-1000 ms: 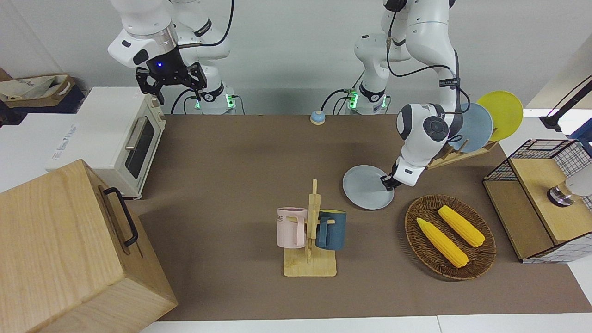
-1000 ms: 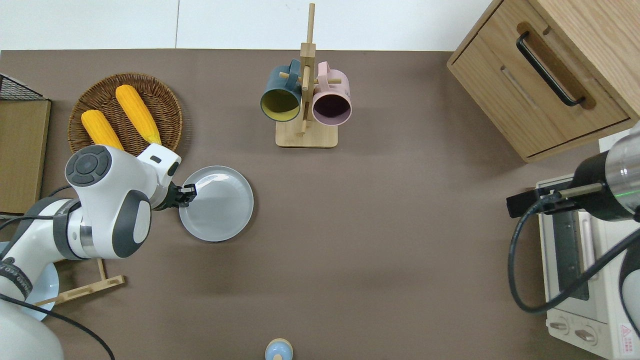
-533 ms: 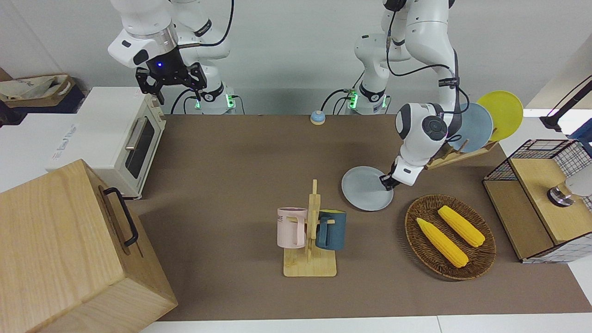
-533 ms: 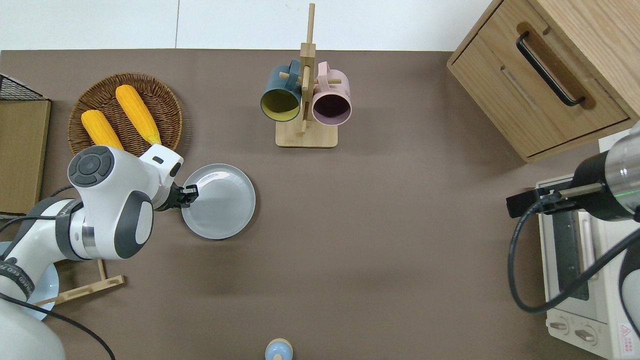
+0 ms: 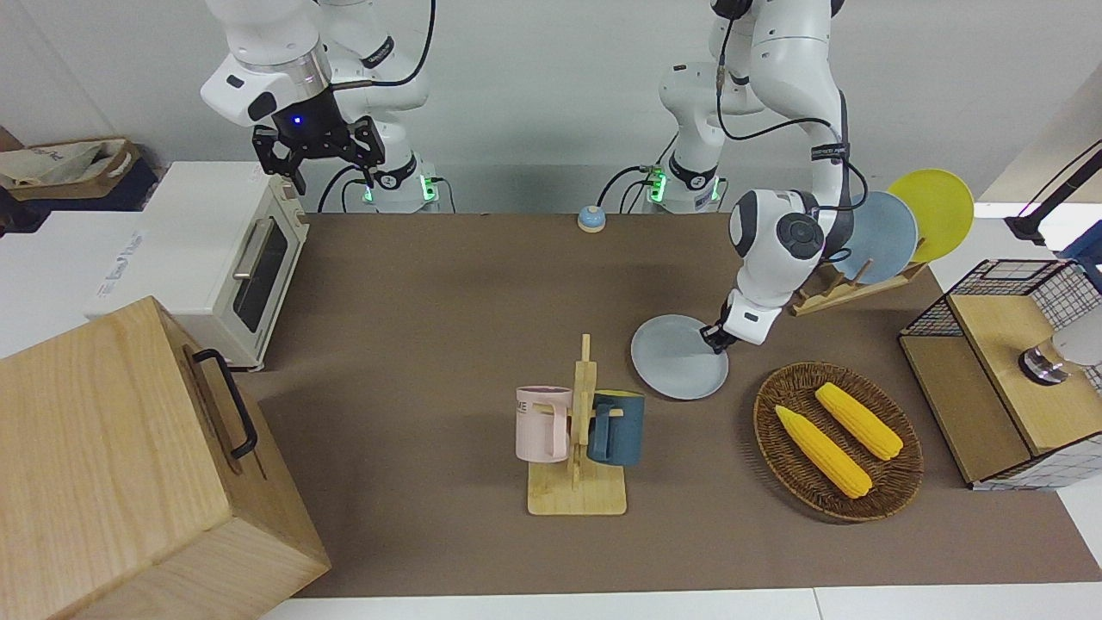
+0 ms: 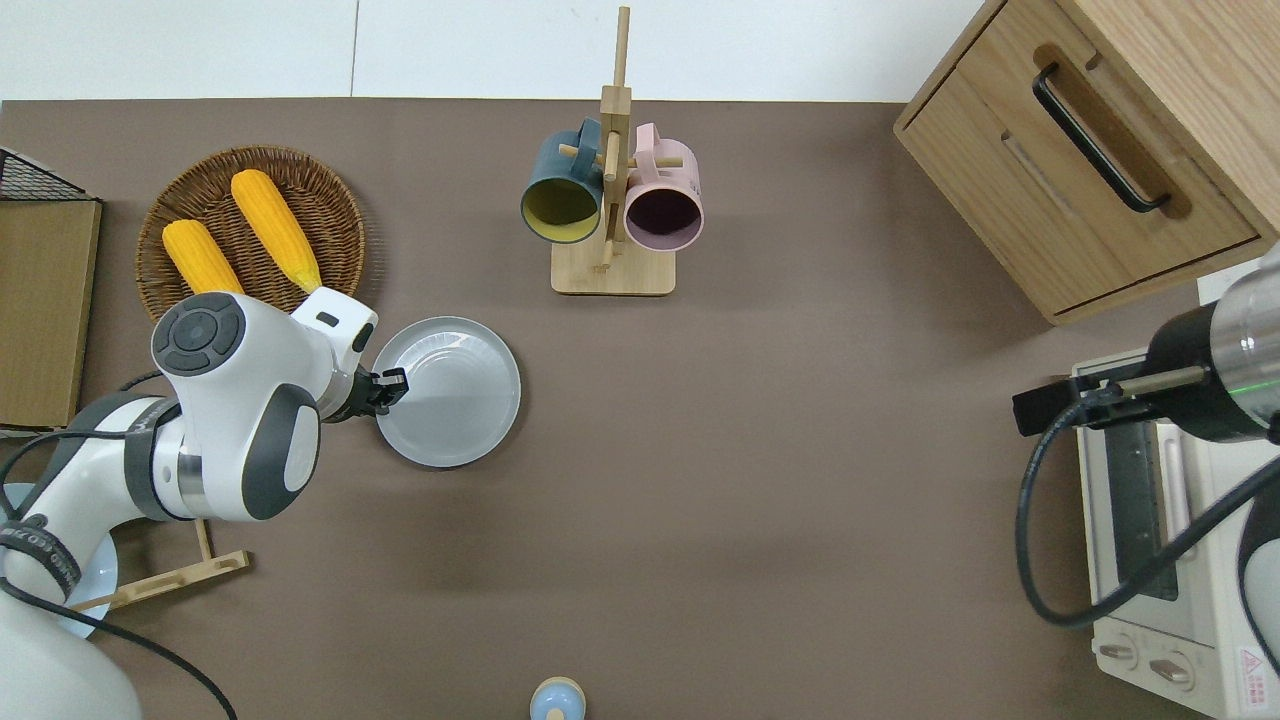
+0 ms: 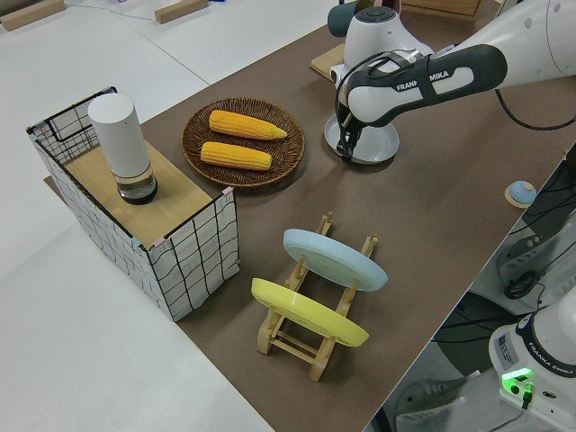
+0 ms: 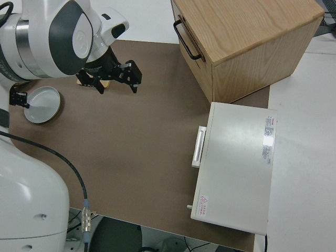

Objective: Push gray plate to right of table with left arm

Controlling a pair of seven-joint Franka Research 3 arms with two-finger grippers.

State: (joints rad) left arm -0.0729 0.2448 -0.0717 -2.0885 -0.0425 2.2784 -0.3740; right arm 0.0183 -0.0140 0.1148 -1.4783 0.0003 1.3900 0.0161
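**Front view.** The gray plate point(image 5: 676, 357) lies flat on the bench point(image 5: 430, 284), at about 3 o'clock from the bench centre. That is toward the left arm's end. The left arm point(image 5: 775, 245) reaches down so that the left jaws meet the plate's rim at its 2 o'clock edge. These jaws are pressed nearly together. The right arm point(image 5: 267, 69) is parked.

**Overhead view.** The left jaws touch the plate's 9 o'clock rim. The required travel runs toward 3 o'clock, and we judge most of it still to be covered. The mug rack point(image 6: 610, 200) stands at 1 o'clock from the plate.

**Left side view.** The jaw tips stand at the low rim, with the corn basket point(image 7: 243, 144) close by.

**Right side view.** The right jaws are spread wide and hold nothing.

**Hazards.**
- If the contact point sits off the plate's centre line, we expect the plate to spin and slide away from the tips.
- If the tips sit too high, they may ride over the low rim and lose the plate.
- If the push drifts toward 1 o'clock, the plate may strike the mug rack base.
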